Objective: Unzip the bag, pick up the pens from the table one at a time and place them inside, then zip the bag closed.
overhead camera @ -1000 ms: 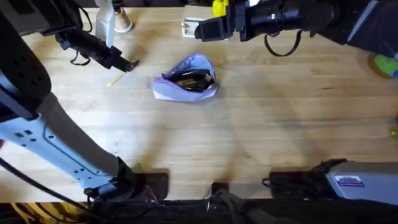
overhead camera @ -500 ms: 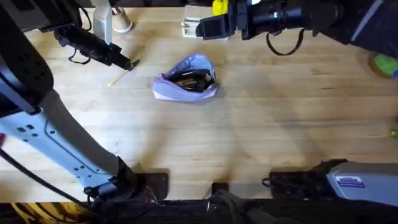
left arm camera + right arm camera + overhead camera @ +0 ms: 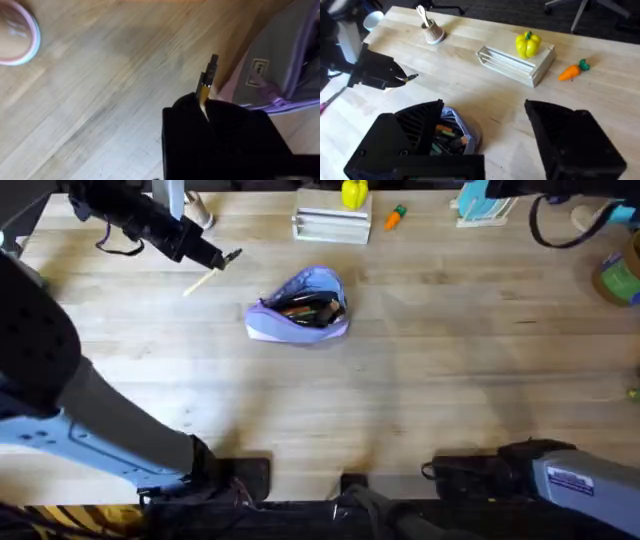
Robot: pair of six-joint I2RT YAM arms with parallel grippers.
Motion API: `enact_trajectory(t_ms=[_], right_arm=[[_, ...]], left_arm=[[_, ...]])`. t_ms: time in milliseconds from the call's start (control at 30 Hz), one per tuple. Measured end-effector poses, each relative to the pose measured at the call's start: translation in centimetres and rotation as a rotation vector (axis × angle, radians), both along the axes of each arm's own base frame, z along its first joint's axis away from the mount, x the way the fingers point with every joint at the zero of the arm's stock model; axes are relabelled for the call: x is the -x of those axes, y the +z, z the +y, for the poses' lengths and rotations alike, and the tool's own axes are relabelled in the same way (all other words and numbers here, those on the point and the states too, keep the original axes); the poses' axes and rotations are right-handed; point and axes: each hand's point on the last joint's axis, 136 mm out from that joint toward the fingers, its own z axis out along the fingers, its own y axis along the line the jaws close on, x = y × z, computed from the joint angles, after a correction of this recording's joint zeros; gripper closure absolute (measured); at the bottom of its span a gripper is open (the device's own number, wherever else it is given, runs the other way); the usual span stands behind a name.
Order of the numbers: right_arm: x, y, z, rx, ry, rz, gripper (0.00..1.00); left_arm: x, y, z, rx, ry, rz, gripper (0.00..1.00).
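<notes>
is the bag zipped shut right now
No, the bag lies open on the table, with dark items showing inside its mouth in the overhead view.

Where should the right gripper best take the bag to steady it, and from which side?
Probably the rim at the end away from the left gripper, coming from above: the bag lies mouth up and open, so its thin fabric edge can be pinched, and the pen is held on the other side.

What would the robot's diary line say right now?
left gripper: holds yellowish-tan pen | right gripper: open | lavender fabric pouch: unzipped
</notes>
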Motion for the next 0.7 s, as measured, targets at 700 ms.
enact_trajectory(t_ms=[700], right_arm=[[3.5,-4.2,0.2,0.001,0.037,0.245,0.007]], left_arm=[[6.1,7.2,-18.7,0.235,-0.503,-0.113,0.960]])
